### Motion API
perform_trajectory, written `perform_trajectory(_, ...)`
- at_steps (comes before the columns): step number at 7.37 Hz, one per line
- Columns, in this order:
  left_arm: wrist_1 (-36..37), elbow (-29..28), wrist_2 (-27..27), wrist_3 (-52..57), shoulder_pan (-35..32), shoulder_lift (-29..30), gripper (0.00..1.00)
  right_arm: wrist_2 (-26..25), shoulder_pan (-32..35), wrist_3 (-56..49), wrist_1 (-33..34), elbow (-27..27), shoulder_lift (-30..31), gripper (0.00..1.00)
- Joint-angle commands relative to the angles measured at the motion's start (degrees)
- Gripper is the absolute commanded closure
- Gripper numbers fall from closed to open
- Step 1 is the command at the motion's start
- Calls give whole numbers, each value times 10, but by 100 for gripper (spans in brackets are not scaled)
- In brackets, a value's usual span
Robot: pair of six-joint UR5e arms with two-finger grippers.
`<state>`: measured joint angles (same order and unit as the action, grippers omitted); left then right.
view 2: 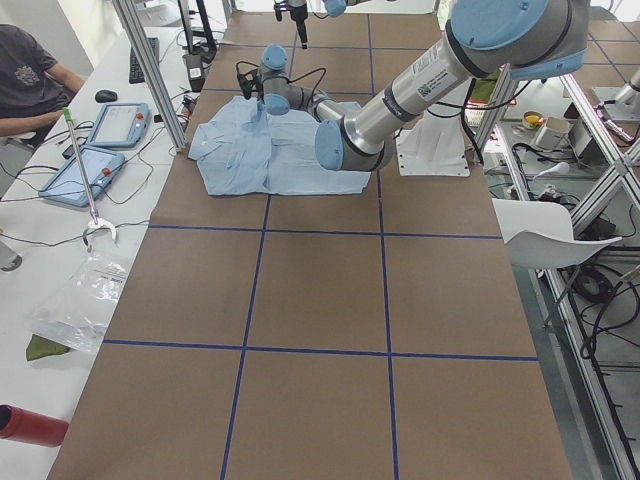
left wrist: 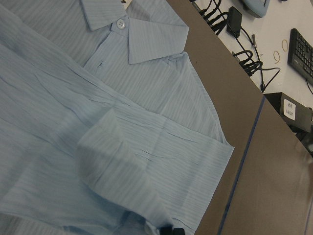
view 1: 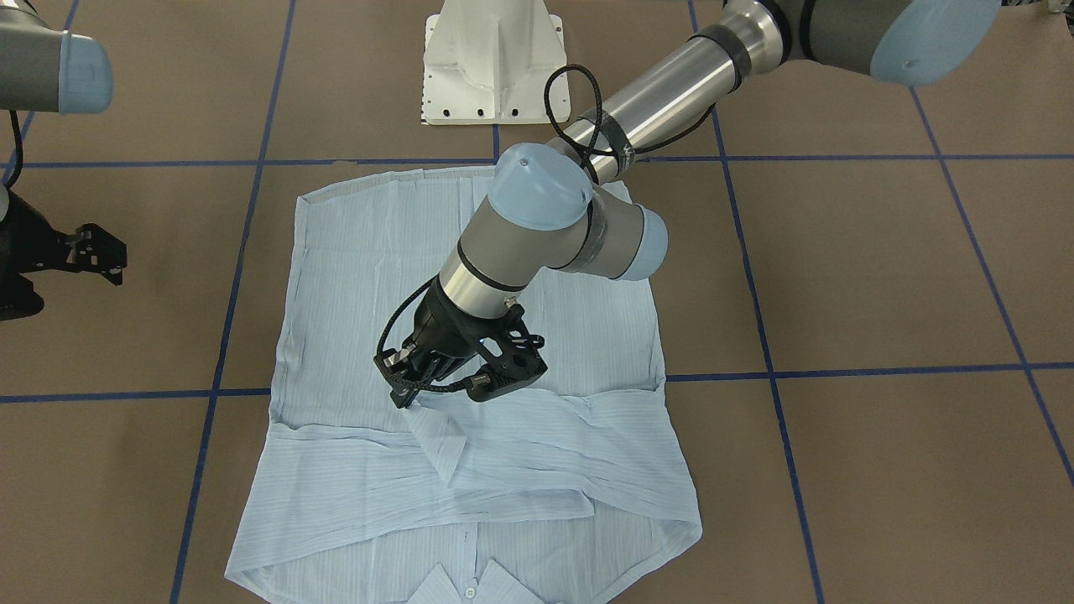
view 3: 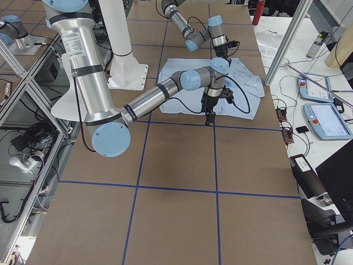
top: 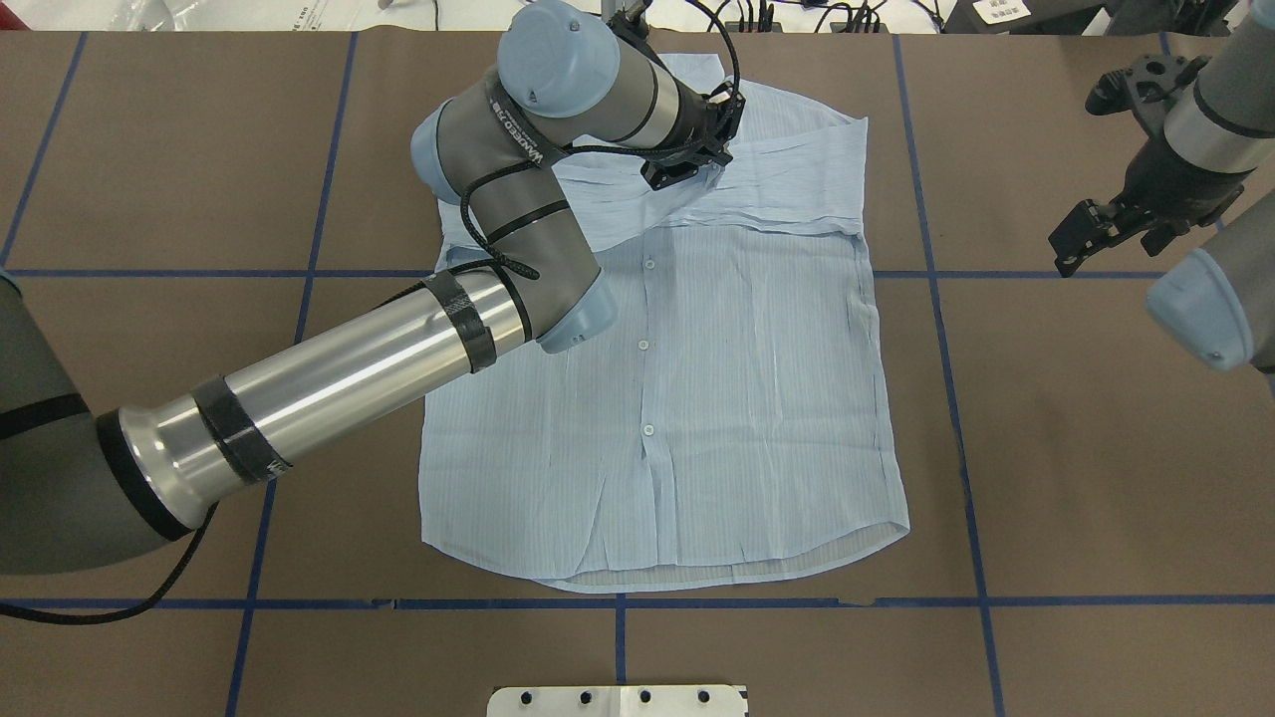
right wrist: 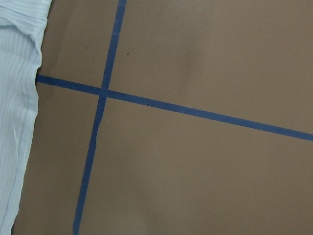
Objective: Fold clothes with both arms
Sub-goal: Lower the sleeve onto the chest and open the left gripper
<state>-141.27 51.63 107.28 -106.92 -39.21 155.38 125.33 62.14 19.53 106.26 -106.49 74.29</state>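
Note:
The pale blue striped shirt (view 1: 604, 335) lies flat, buttoned side up, in the middle of the brown table (top: 1046, 448). Its collar (view 1: 470, 587) points away from the robot. Both sleeves are folded across the chest. My left gripper (view 1: 409, 394) reaches over the shirt (top: 747, 378) and is shut on the cuff end of a folded sleeve (view 1: 440, 445), which rises well off the table to its tips. In the left wrist view that sleeve (left wrist: 112, 161) runs down to a black fingertip (left wrist: 168, 230). My right gripper (top: 1106, 234) hangs open above bare table beside the shirt's edge (right wrist: 19, 122).
Blue tape lines (top: 936, 329) divide the table into squares. The white pedestal base (view 1: 495, 67) stands at the robot's side of the shirt. Beyond the far edge are cables, tablets (view 2: 110, 125) and a seated person (view 2: 30, 70).

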Motion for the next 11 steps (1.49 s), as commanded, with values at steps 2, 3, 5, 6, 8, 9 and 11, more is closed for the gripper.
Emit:
perform_trajectory(2, -3, -5, -15, 9, 22, 11, 54, -1, 0, -4, -1, 4, 1, 0)
perform_trajectory(3, -3, -2, -34, 16, 46, 44, 1, -1, 2, -6, -1, 4, 0, 0)
perform_trajectory(5, -5, 2, -43, 35, 51, 42, 0, -1, 2, -6, -1, 1, -2, 0)
perform_trajectory(6, -5, 3, -43, 45, 50, 20, 0, 0, 2, -5, -1, -2, -2, 0)
perform_trajectory(8, -5, 12, -43, 50, 50, 5, 0, 3, 2, -2, -1, -4, 1, 0)
perform_trajectory(9, -3, 13, -42, 53, 49, 4, 0, 22, 2, 0, -3, -4, 1, 0)
perform_trajectory(11, 5, 81, -35, 71, 47, -61, 0, 51, 1, 21, -31, -6, 2, 0)
